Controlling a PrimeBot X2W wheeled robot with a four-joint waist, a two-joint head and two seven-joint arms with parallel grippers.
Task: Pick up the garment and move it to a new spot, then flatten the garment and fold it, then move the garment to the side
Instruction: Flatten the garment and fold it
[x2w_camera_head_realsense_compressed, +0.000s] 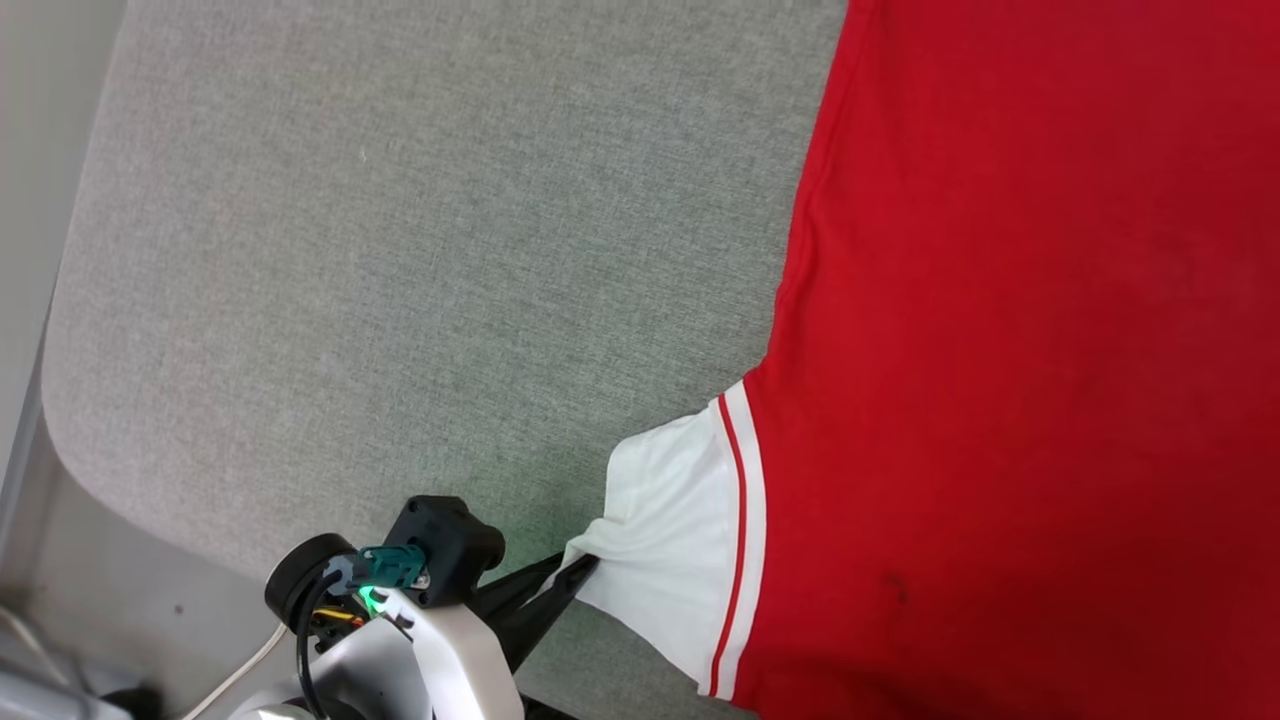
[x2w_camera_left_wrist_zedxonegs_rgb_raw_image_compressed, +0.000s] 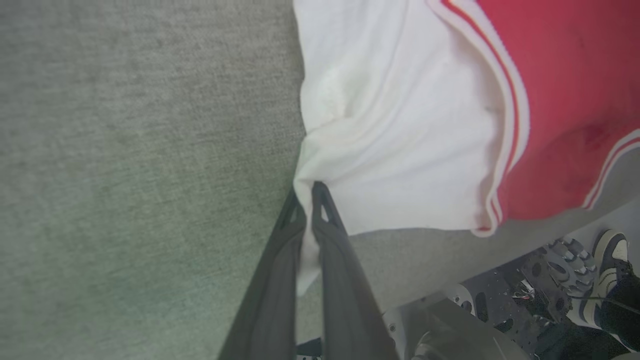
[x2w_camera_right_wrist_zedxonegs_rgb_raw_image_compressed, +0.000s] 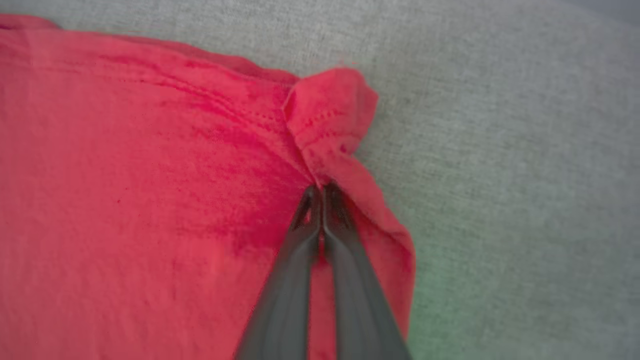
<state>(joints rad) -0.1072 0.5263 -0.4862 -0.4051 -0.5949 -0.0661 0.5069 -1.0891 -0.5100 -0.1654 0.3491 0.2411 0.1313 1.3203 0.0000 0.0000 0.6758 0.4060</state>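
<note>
The garment (x2w_camera_head_realsense_compressed: 1010, 350), a bright red jersey with a white sleeve and red-striped trim, lies spread over the right part of the grey table (x2w_camera_head_realsense_compressed: 400, 260). My left gripper (x2w_camera_head_realsense_compressed: 578, 572) is shut on the lower corner of the white sleeve (x2w_camera_head_realsense_compressed: 675, 520), near the table's front edge. In the left wrist view the garment's sleeve (x2w_camera_left_wrist_zedxonegs_rgb_raw_image_compressed: 400, 125) bunches where the left gripper (x2w_camera_left_wrist_zedxonegs_rgb_raw_image_compressed: 309, 192) pinches it. In the right wrist view my right gripper (x2w_camera_right_wrist_zedxonegs_rgb_raw_image_compressed: 320, 192) is shut on a red corner of the garment (x2w_camera_right_wrist_zedxonegs_rgb_raw_image_compressed: 150, 200), with a small flap of hem curled just beyond the fingertips.
The grey fabric table surface (x2w_camera_right_wrist_zedxonegs_rgb_raw_image_compressed: 500, 150) runs bare to the left of the jersey, and its rounded front corner (x2w_camera_head_realsense_compressed: 75, 470) sits at the lower left. Below the table edge, my wheeled base (x2w_camera_left_wrist_zedxonegs_rgb_raw_image_compressed: 550, 280) and a person's shoe (x2w_camera_left_wrist_zedxonegs_rgb_raw_image_compressed: 612, 265) are visible.
</note>
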